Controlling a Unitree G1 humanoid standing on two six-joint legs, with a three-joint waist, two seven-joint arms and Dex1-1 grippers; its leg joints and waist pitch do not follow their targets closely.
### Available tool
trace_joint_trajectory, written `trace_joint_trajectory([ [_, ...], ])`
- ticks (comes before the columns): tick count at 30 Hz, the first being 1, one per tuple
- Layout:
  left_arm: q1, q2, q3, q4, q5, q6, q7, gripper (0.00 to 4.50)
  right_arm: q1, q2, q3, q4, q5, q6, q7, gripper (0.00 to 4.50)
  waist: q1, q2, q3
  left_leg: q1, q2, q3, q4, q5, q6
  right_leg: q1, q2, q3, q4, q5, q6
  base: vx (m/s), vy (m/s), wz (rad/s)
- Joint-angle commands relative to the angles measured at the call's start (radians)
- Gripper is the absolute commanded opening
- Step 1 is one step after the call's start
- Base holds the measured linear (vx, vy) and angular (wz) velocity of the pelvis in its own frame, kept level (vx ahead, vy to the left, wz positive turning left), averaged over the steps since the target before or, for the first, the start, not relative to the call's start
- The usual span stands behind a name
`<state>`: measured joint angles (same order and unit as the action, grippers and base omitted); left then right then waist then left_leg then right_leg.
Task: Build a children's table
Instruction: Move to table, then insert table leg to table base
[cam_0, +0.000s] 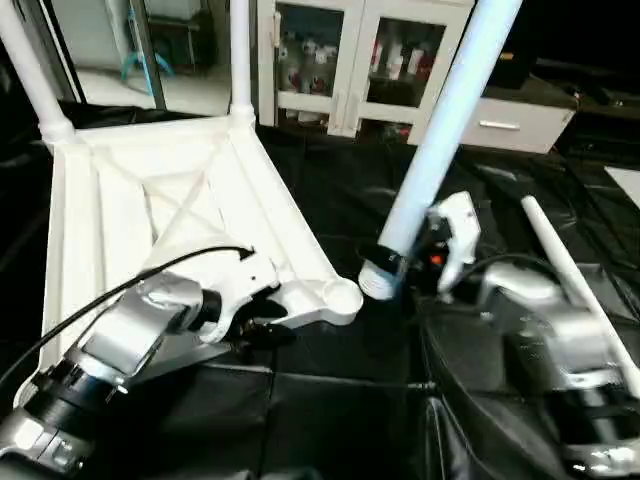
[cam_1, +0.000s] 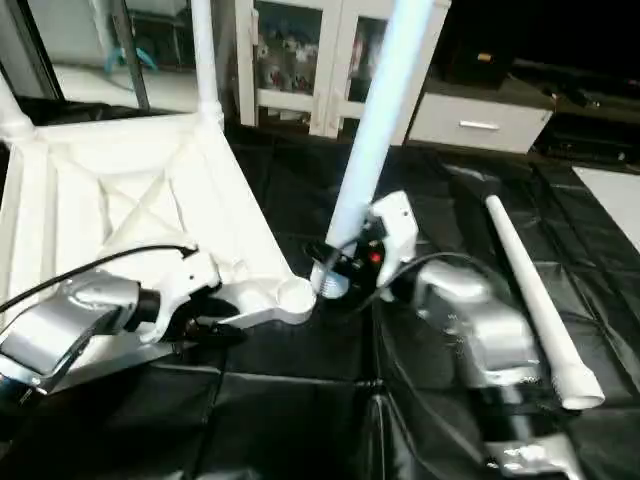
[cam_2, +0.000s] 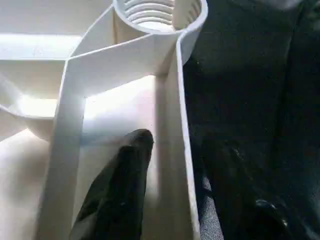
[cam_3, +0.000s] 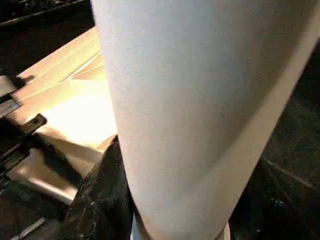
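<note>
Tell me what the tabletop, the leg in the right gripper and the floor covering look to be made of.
Tabletop: likely moulded white plastic, smooth with thin ribs and a threaded socket. Leg in the right gripper: apparently the same white plastic, a smooth matte tube. Floor covering: a black sheet, perhaps plastic or coated fabric, creased and slightly shiny.

Head stereo pair plus two wrist cameras.
Head views angled down over table top (cam_0: 150, 210); wrist views close on corner socket (cam_2: 160, 15) and leg (cam_3: 200, 115).

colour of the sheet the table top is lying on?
Black sheet, creased, under the white table top. Clearest in the right eye view.
</note>
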<state>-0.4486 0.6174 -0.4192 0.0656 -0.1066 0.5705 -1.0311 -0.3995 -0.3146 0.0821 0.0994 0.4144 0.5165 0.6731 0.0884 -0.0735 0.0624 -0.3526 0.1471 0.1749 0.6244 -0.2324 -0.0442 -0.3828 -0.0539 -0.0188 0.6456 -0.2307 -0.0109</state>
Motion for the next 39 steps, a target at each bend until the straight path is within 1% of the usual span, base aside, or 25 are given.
trace_joint_trajectory([
  [1, -0.005, 0.015, -0.047, -0.003, 0.046, -0.013, 0.0, 1.61, -0.019, 0.006, -0.004, 0.017, -0.009, -0.025, -0.003, 1.89, -0.004, 0.011, -0.059, 0.013, 0.08, -0.027, -0.087, -0.027, -0.006, 0.036, -0.096, 0.046, -0.068, -0.024, -0.232, 0.0, 0.0, 0.0],
  [3, -0.003, 0.022, -0.066, -0.008, 0.066, -0.026, -0.006, 1.36, -0.025, 0.019, -0.005, 0.037, -0.002, -0.02, 0.006, 1.88, -0.005, 0.012, -0.059, 0.012, 0.08, -0.027, -0.088, -0.023, -0.003, 0.036, -0.096, 0.046, -0.067, -0.013, -0.235, 0.0, 0.0, 0.0],
  [4, -0.002, 0.023, -0.072, -0.011, 0.074, -0.031, -0.01, 1.36, -0.029, 0.024, -0.005, 0.05, -0.001, -0.02, 0.014, 1.88, -0.005, 0.01, -0.057, 0.013, 0.081, -0.027, -0.089, -0.036, -0.003, 0.035, -0.096, 0.046, -0.069, -0.03, -0.236, 0.0, 0.0, 0.0],
  [5, 0.001, 0.024, -0.084, -0.018, 0.084, -0.04, -0.017, 1.19, -0.031, 0.026, -0.005, 0.056, 0.002, -0.017, 0.027, 1.88, -0.004, 0.006, -0.057, 0.013, 0.081, -0.026, -0.089, -0.047, -0.005, 0.036, -0.097, 0.046, -0.071, -0.049, -0.235, 0.0, 0.0, 0.0],
  [6, 0.002, 0.025, -0.094, -0.02, 0.094, -0.052, -0.023, 1.19, -0.031, 0.028, -0.006, 0.056, 0.009, -0.012, 0.038, 1.88, -0.005, 0.007, -0.056, 0.013, 0.082, -0.027, -0.091, -0.054, -0.006, 0.036, -0.097, 0.047, -0.073, -0.067, -0.231, 0.0, 0.0, 0.0],
  [8, 0.003, 0.021, -0.101, -0.021, 0.098, -0.071, -0.028, 0.97, -0.034, 0.032, -0.01, 0.054, 0.015, -0.013, 0.046, 1.88, -0.005, 0.01, -0.056, 0.013, 0.082, -0.027, -0.091, -0.056, -0.011, 0.035, -0.098, 0.047, -0.072, -0.074, -0.228, 0.0, 0.0, 0.0],
  [9, 0.004, 0.018, -0.104, -0.02, 0.099, -0.083, -0.031, 0.87, -0.035, 0.033, -0.012, 0.052, 0.02, -0.013, 0.051, 1.88, -0.005, 0.009, -0.056, 0.013, 0.082, -0.028, -0.091, -0.052, -0.01, 0.035, -0.098, 0.047, -0.072, -0.066, -0.227, 0.0, 0.0, 0.0],
  [10, 0.003, 0.009, -0.107, -0.017, 0.096, -0.098, -0.034, 0.79, -0.034, 0.027, -0.006, 0.042, 0.029, -0.008, 0.069, 1.88, -0.005, 0.012, -0.057, 0.014, 0.082, -0.027, -0.091, -0.051, -0.01, 0.034, -0.097, 0.047, -0.071, -0.06, -0.227, 0.0, 0.0, 0.0],
  [12, 0.003, 0.0, -0.112, -0.014, 0.094, -0.113, -0.04, 0.62, -0.033, 0.016, 0.008, 0.032, 0.037, 0.003, 0.099, 1.88, -0.004, 0.012, -0.057, 0.014, 0.082, -0.026, -0.09, -0.049, -0.006, 0.034, -0.096, 0.046, -0.069, -0.038, -0.233, 0.0, 0.0, 0.0],
  [13, 0.004, -0.005, -0.117, -0.016, 0.095, -0.116, -0.044, 0.53, -0.031, 0.007, 0.025, 0.028, 0.034, 0.008, 0.129, 1.88, -0.003, 0.014, -0.058, 0.016, 0.082, -0.026, -0.089, -0.049, -0.007, 0.033, -0.096, 0.046, -0.069, -0.034, -0.235, 0.0, 0.0, 0.0],
  [15, 0.005, -0.007, -0.12, -0.016, 0.097, -0.116, -0.046, 0.37, -0.03, 0.001, 0.036, 0.029, 0.029, 0.007, 0.146, 1.88, -0.003, 0.012, -0.058, 0.013, 0.083, -0.026, -0.09, -0.049, -0.004, 0.036, -0.097, 0.046, -0.069, -0.031, -0.238, 0.0, 0.0, 0.0],
  [16, 0.005, -0.009, -0.121, -0.017, 0.097, -0.116, -0.049, 0.37, -0.031, -0.001, 0.042, 0.03, 0.027, 0.008, 0.153, 1.88, -0.003, 0.015, -0.057, 0.014, 0.083, -0.026, -0.09, -0.05, -0.005, 0.034, -0.097, 0.046, -0.069, -0.033, -0.239, 0.0, 0.0, 0.0],
  [17, 0.008, -0.016, -0.125, -0.021, 0.096, -0.126, -0.057, 0.28, -0.037, 0.0, 0.057, 0.051, 0.007, -0.003, 0.158, 1.88, -0.004, 0.012, -0.057, 0.014, 0.083, -0.025, -0.09, -0.062, -0.007, 0.034, -0.097, 0.046, -0.071, -0.045, -0.241, 0.0, 0.0, 0.0],
  [18, 0.008, -0.016, -0.125, -0.021, 0.096, -0.126, -0.057, 0.21, -0.037, 0.0, 0.057, 0.051, 0.007, -0.003, 0.158, 1.88, -0.003, 0.011, -0.056, 0.015, 0.083, -0.025, -0.09, -0.066, -0.008, 0.033, -0.098, 0.046, -0.072, -0.052, -0.241, 0.0, 0.0, 0.0],
  [20, 0.012, -0.024, -0.128, -0.025, 0.098, -0.14, -0.066, 0.14, -0.047, 0.005, 0.069, 0.073, -0.018, -0.017, 0.152, 1.88, -0.002, 0.011, -0.055, 0.017, 0.083, -0.024, -0.092, -0.081, -0.015, 0.029, -0.098, 0.046, -0.075, -0.081, -0.239, 0.0, 0.0, 0.0],
  [21, 0.013, -0.026, -0.133, -0.032, 0.099, -0.142, -0.071, 0.14, -0.055, 0.008, 0.074, 0.085, -0.028, -0.024, 0.15, 1.88, -0.001, 0.007, -0.054, 0.02, 0.084, -0.022, -0.092, -0.095, -0.017, 0.027, -0.097, 0.046, -0.077, -0.1, -0.236, 0.0, 0.0, 0.0],
  [23, 0.015, -0.027, -0.134, -0.035, 0.099, -0.142, -0.073, 0.09, -0.057, 0.01, 0.075, 0.089, -0.031, -0.026, 0.149, 1.88, 0.002, 0.011, -0.053, 0.021, 0.085, -0.023, -0.094, -0.108, -0.023, 0.025, -0.099, 0.046, -0.079, -0.125, -0.23, 0.0, 0.0, 0.0],
  [25, 0.016, -0.027, -0.138, -0.037, 0.104, -0.143, -0.076, 0.02, -0.065, 0.014, 0.08, 0.096, -0.036, -0.03, 0.151, 1.88, 0.005, 0.009, -0.052, 0.021, 0.085, -0.022, -0.096, -0.114, -0.026, 0.023, -0.1, 0.046, -0.079, -0.142, -0.22, 0.0, 0.0, 0.0],
  [28, 0.017, -0.026, -0.139, -0.037, 0.107, -0.148, -0.082, 0.0, -0.073, 0.016, 0.086, 0.106, -0.043, -0.038, 0.154, 1.88, 0.007, 0.006, -0.052, 0.02, 0.085, -0.021, -0.096, -0.116, -0.027, 0.023, -0.1, 0.046, -0.081, -0.148, -0.212, 0.0, 0.0, 0.0],
  [30, 0.019, -0.025, -0.14, -0.038, 0.11, -0.149, -0.085, 0.0, -0.08, 0.016, 0.096, 0.119, -0.052, -0.044, 0.161, 1.88, 0.007, 0.006, -0.052, 0.016, 0.086, -0.024, -0.098, -0.115, -0.029, 0.025, -0.102, 0.046, -0.081, -0.164, -0.204, 0.0, 0.0, 0.0],
  [31, 0.02, -0.026, -0.14, -0.036, 0.116, -0.151, -0.081, 0.0, -0.085, 0.014, 0.109, 0.128, -0.06, -0.042, 0.173, 1.88, 0.007, 0.003, -0.052, 0.017, 0.086, -0.023, -0.097, -0.113, -0.028, 0.024, -0.102, 0.046, -0.081, -0.163, -0.201, 0.0, 0.0, 0.0],
  [32, 0.02, -0.027, -0.139, -0.035, 0.118, -0.152, -0.079, 0.0, -0.086, 0.013, 0.113, 0.131, -0.064, -0.042, 0.178, 1.88, 0.007, 0.004, -0.052, 0.017, 0.086, -0.023, -0.098, -0.115, -0.028, 0.024, -0.102, 0.046, -0.082, -0.168, -0.2, 0.0, 0.0, 0.0],
  [33, 0.019, -0.03, -0.137, -0.032, 0.122, -0.155, -0.075, 0.0, -0.087, 0.009, 0.119, 0.134, -0.067, -0.034, 0.188, 1.88, 0.008, 0.001, -0.053, 0.017, 0.086, -0.022, -0.097, -0.11, -0.027, 0.024, -0.102, 0.046, -0.082, -0.164, -0.197, 0.0, 0.0, 0.0],
  [37, 0.017, -0.036, -0.135, -0.021, 0.128, -0.162, -0.07, 0.0, -0.085, -0.001, 0.135, 0.139, -0.075, -0.022, 0.208, 1.88, 0.011, 0.002, -0.053, 0.016, 0.086, -0.022, -0.096, -0.086, -0.02, 0.025, -0.1, 0.046, -0.079, -0.132, -0.198, 0.0, 0.0, 0.0],
  [39, 0.016, -0.04, -0.134, -0.012, 0.133, -0.167, -0.068, 0.0, -0.085, -0.01, 0.149, 0.143, -0.083, -0.017, 0.23, 1.88, 0.013, 0.002, -0.052, 0.018, 0.087, -0.021, -0.097, -0.105, -0.02, 0.023, -0.101, 0.047, -0.081, -0.151, -0.199, 0.0, 0.0, 0.0],
])
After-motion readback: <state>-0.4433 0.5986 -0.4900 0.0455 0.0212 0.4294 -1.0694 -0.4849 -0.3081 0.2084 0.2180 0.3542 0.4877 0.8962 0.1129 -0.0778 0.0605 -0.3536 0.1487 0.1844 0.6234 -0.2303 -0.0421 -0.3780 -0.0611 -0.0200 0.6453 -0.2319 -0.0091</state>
